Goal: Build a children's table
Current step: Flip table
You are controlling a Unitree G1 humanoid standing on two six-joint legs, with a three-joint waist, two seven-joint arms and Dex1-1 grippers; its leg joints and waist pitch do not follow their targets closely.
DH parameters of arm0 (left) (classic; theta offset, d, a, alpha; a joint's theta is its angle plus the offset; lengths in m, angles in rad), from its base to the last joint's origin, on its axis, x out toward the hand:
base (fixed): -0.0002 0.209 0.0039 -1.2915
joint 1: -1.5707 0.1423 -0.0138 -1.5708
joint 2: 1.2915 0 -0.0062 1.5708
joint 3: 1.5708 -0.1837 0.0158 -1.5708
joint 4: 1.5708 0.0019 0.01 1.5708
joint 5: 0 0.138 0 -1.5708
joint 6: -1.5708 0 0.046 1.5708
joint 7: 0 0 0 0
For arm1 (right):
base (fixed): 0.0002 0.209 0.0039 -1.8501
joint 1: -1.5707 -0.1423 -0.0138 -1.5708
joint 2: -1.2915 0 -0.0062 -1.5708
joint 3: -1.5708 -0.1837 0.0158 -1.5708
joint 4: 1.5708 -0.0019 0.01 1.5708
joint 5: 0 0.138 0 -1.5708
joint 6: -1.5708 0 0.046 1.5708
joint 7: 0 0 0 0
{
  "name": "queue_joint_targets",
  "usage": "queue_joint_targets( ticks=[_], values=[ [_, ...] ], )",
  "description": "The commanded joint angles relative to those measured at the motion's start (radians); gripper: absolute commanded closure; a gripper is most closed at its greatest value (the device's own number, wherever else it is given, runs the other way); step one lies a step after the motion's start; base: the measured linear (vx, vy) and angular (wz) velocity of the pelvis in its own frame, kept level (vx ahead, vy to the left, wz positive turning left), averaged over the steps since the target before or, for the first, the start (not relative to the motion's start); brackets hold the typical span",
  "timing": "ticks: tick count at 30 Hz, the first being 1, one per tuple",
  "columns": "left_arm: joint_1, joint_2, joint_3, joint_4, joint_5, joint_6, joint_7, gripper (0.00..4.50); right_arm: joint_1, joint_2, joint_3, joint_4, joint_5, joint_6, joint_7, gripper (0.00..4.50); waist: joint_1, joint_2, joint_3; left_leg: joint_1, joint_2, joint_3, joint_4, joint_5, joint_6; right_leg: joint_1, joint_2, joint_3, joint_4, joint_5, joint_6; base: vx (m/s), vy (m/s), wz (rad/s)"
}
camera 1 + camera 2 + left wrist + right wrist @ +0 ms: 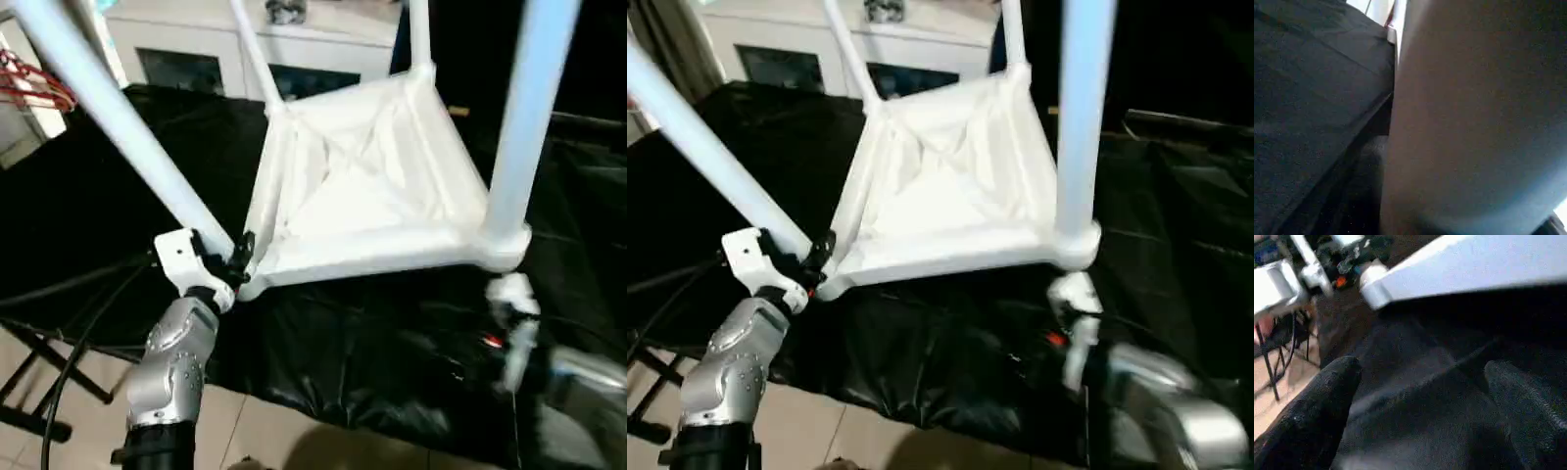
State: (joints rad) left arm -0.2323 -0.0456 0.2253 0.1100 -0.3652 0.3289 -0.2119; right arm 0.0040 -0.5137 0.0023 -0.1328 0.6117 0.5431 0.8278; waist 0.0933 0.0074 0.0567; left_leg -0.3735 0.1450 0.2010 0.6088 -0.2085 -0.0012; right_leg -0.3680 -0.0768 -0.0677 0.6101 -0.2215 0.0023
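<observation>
The white children's table lies upside down on black cloth, its ribbed underside (362, 186) facing up. All four legs stand in the corner sockets: near-left leg (108, 108), near-right leg (529, 108) and two far legs (253, 49). My left gripper (227, 259) is at the near-left corner, its black fingers shut around the base of that leg. The leg's white surface (1474, 122) looms very close in the left wrist view. My right gripper (1420, 396) hangs open and holding nothing over the cloth, just below the near-right corner socket (505, 250).
Black cloth (372, 343) covers the work surface and drapes over its near edge. A white cabinet with glass doors (225, 49) stands behind. A black folding stand (39, 392) and cables sit on the tiled floor at lower left. Red wire items (29, 83) hang at far left.
</observation>
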Motion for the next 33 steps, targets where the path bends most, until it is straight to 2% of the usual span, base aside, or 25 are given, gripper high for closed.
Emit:
queue_joint_targets(
  ticks=[1, 3, 4, 5, 6, 7, 9, 10, 12, 14, 15, 17, 21, 28, 32, 33],
  values=[
    [-0.003, -0.031, -0.022, -0.027, -0.067, 0.047, -0.026, 2.28, -0.034, 0.034, -0.004, 0.017, 0.004, 0.007, -0.033, 0.0, 0.0, -0.022, -0.058, 0.011, 0.099, -0.053, -0.073, -0.091, 0.075, 0.026, -0.097, 0.059, -0.076, -0.141, -0.212, 0.0, 0.0, 0.0],
    [0.001, -0.034, -0.027, -0.039, -0.068, 0.056, -0.032, 2.28, -0.046, 0.052, -0.004, 0.026, 0.008, 0.009, -0.044, 0.0, 0.001, -0.024, -0.063, 0.012, 0.103, -0.052, -0.069, -0.034, 0.097, 0.025, -0.093, 0.058, -0.061, -0.03, -0.233, 0.0, 0.0, 0.0],
    [0.005, -0.035, -0.032, -0.049, -0.068, 0.063, -0.035, 2.28, -0.056, 0.064, -0.001, 0.036, 0.003, 0.005, -0.053, 0.0, 0.002, -0.024, -0.064, 0.012, 0.102, -0.051, -0.068, -0.024, 0.102, 0.025, -0.094, 0.058, -0.059, -0.009, -0.238, 0.0, 0.0, 0.0],
    [0.01, -0.036, -0.041, -0.063, -0.069, 0.073, -0.039, 2.28, -0.067, 0.08, 0.004, 0.05, -0.006, -0.002, -0.065, 0.0, 0.004, -0.029, -0.066, 0.01, 0.102, -0.05, -0.064, 0.0, 0.114, 0.026, -0.095, 0.058, -0.053, 0.032, -0.247, 0.0, 0.0, 0.0],
    [0.01, -0.036, -0.041, -0.063, -0.069, 0.073, -0.039, 2.28, -0.067, 0.08, 0.004, 0.05, -0.006, -0.002, -0.065, 0.0, 0.006, -0.027, -0.066, 0.008, 0.1, -0.048, -0.062, 0.009, 0.122, 0.026, -0.095, 0.058, -0.051, 0.045, -0.252, 0.0, 0.0, 0.0],
    [0.016, -0.037, -0.049, -0.079, -0.069, 0.083, -0.037, 2.28, -0.076, 0.106, 0.003, 0.056, 0.003, -0.007, -0.076, 0.0, 0.008, -0.033, -0.065, 0.007, 0.099, -0.046, -0.06, 0.009, 0.128, 0.027, -0.095, 0.058, -0.052, 0.044, -0.25, 0.0, 0.0, 0.0],
    [0.02, -0.037, -0.056, -0.089, -0.069, 0.088, -0.036, 2.28, -0.081, 0.127, 0.0, 0.06, 0.012, -0.011, -0.085, 0.0, 0.007, -0.03, -0.063, 0.003, 0.099, -0.047, -0.063, -0.016, 0.123, 0.026, -0.098, 0.058, -0.055, 0.006, -0.251, 0.0, 0.0, 0.0],
    [0.027, -0.04, -0.065, -0.11, -0.072, 0.095, -0.03, 2.28, -0.096, 0.168, -0.012, 0.075, 0.023, -0.015, -0.124, 0.0, 0.01, -0.029, -0.062, 0.009, 0.102, -0.046, -0.064, -0.037, 0.112, 0.023, -0.098, 0.06, -0.059, -0.025, -0.245, 0.0, 0.0, 0.0],
    [0.032, -0.042, -0.07, -0.125, -0.073, 0.099, -0.024, 2.28, -0.109, 0.196, -0.021, 0.094, 0.019, -0.011, -0.168, 0.0, 0.006, -0.029, -0.06, 0.008, 0.102, -0.047, -0.07, -0.054, 0.092, 0.022, -0.096, 0.059, -0.061, -0.059, -0.241, 0.0, 0.0, 0.0],
    [0.04, -0.047, -0.079, -0.15, -0.073, 0.107, -0.017, 2.28, -0.125, 0.232, -0.037, 0.118, 0.013, -0.004, -0.219, 0.0, 0.009, -0.027, -0.06, 0.013, 0.102, -0.046, -0.07, -0.07, 0.07, 0.02, -0.095, 0.06, -0.063, -0.076, -0.233, 0.0, 0.0, 0.0],
    [0.04, -0.047, -0.079, -0.15, -0.073, 0.107, -0.017, 2.28, -0.125, 0.232, -0.037, 0.118, 0.013, -0.004, -0.219, 0.0, 0.008, -0.028, -0.059, 0.01, 0.101, -0.046, -0.073, -0.072, 0.061, 0.021, -0.094, 0.06, -0.063, -0.077, -0.228, 0.0, 0.0, 0.0],
    [0.051, -0.051, -0.091, -0.175, -0.061, 0.115, -0.011, 2.28, -0.133, 0.286, -0.071, 0.114, 0.069, 0.0, -0.239, 0.0, 0.008, -0.028, -0.059, 0.009, 0.102, -0.048, -0.076, -0.09, 0.05, 0.022, -0.096, 0.061, -0.064, -0.086, -0.214, 0.0, 0.0, 0.0],
    [0.051, -0.046, -0.098, -0.177, -0.036, 0.113, -0.002, 2.28, -0.148, 0.337, -0.108, 0.108, 0.138, 0.008, -0.247, 0.0, 0.002, -0.029, -0.059, 0.007, 0.1, -0.047, -0.076, -0.092, 0.046, 0.023, -0.096, 0.062, -0.065, -0.086, -0.207, 0.0, 0.0, 0.0],
    [0.055, -0.035, -0.116, -0.186, -0.02, 0.11, -0.006, 2.28, -0.172, 0.393, -0.146, 0.135, 0.171, 0.011, -0.307, 0.0, -0.007, -0.028, -0.061, 0.006, 0.098, -0.046, -0.075, -0.072, 0.047, 0.023, -0.093, 0.06, -0.063, -0.07, -0.209, 0.0, 0.0, 0.0],
    [0.068, -0.029, -0.147, -0.208, 0.001, 0.093, -0.024, 2.28, -0.235, 0.468, -0.22, 0.223, 0.209, 0.012, -0.416, 0.0, -0.012, -0.027, -0.06, 0.007, 0.098, -0.047, -0.078, -0.089, 0.034, 0.021, -0.095, 0.061, -0.065, -0.098, -0.208, 0.0, 0.0, 0.0],
    [0.068, -0.029, -0.147, -0.208, 0.001, 0.093, -0.024, 2.28, -0.235, 0.468, -0.22, 0.223, 0.209, 0.012, -0.416, 0.0, -0.014, -0.027, -0.06, 0.006, 0.098, -0.047, -0.079, -0.085, 0.031, 0.021, -0.095, 0.061, -0.064, -0.092, -0.209, 0.0, 0.0, 0.0]
  ],
)
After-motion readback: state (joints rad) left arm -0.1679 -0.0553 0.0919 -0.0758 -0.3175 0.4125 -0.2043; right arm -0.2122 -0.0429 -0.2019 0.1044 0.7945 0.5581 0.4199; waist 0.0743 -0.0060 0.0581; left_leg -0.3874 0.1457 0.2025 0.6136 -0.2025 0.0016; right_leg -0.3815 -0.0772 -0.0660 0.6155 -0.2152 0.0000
